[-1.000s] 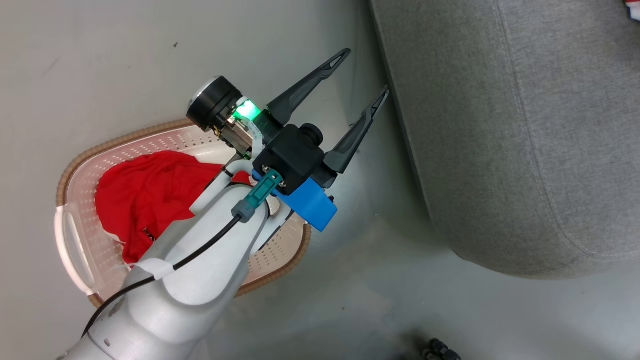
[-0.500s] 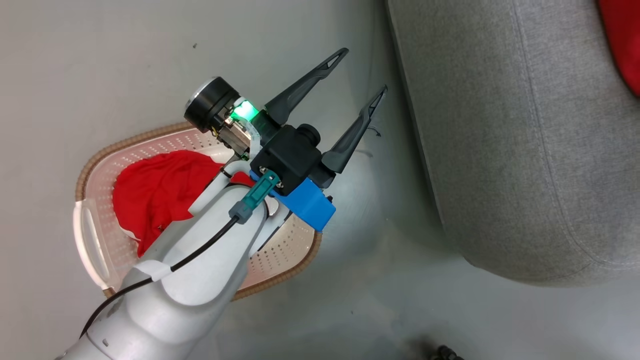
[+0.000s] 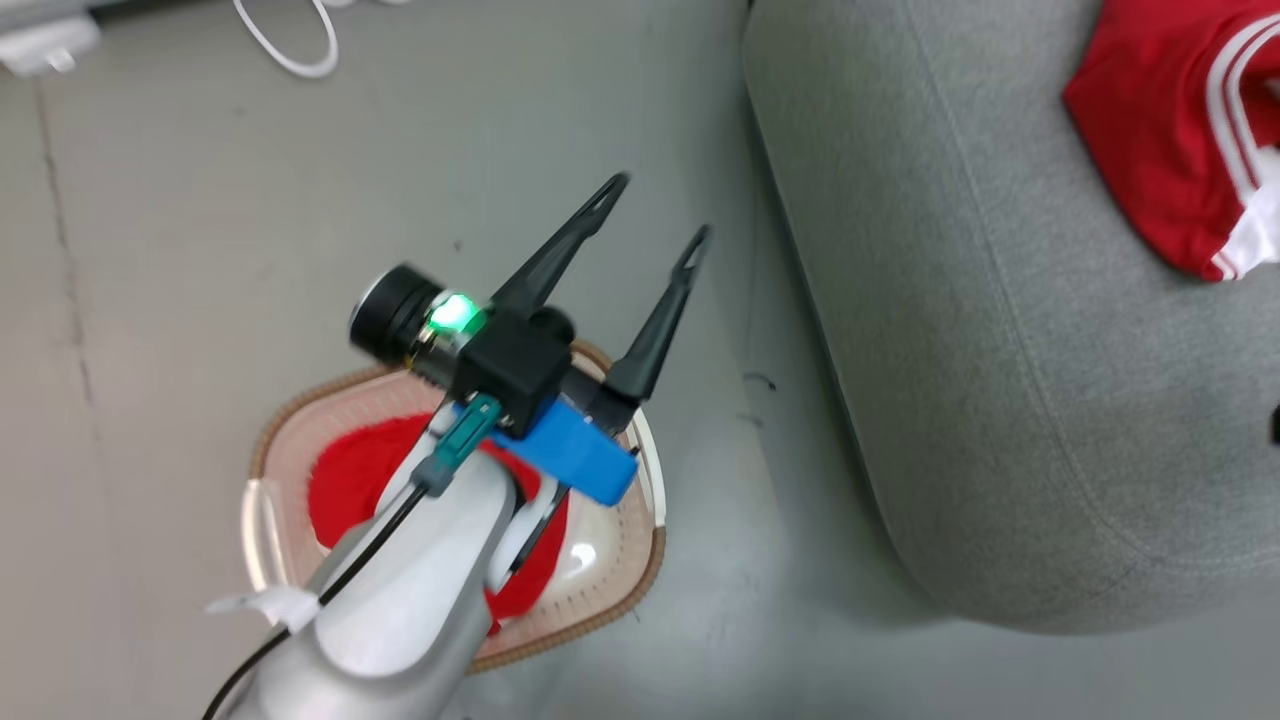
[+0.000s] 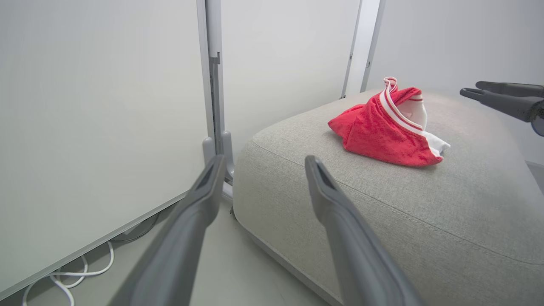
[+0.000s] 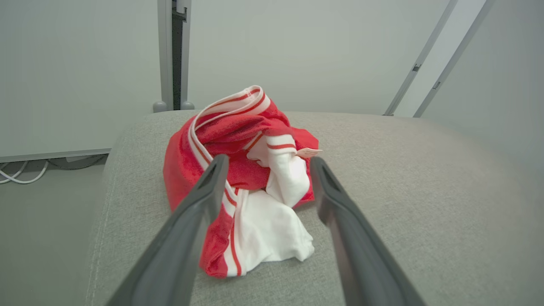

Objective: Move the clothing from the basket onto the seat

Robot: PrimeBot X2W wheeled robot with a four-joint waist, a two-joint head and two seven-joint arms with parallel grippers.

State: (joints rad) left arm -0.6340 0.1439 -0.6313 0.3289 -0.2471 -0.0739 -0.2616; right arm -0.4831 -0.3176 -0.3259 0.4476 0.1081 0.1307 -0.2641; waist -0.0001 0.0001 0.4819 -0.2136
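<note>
Head view: we are holding our left gripper [image 3: 661, 206] spread and empty over the cream perforated plastic basket [image 3: 640, 570] on grey floor [image 3: 200, 250], one red soft garment [image 3: 350, 490] lying inside. Farther, our right gripper [image 5: 267, 160] is gaping, empty, toward a red white-striped garment [image 5: 229, 140] on the light grey fabric seat [image 5: 403, 178], pale wall panels [image 5: 297, 51] behind.

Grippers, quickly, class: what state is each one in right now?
Left gripper: open, holding nothing.
Right gripper: open, holding nothing; the red-and-white garment lies on the grey seat cushion beyond its fingers.
</note>
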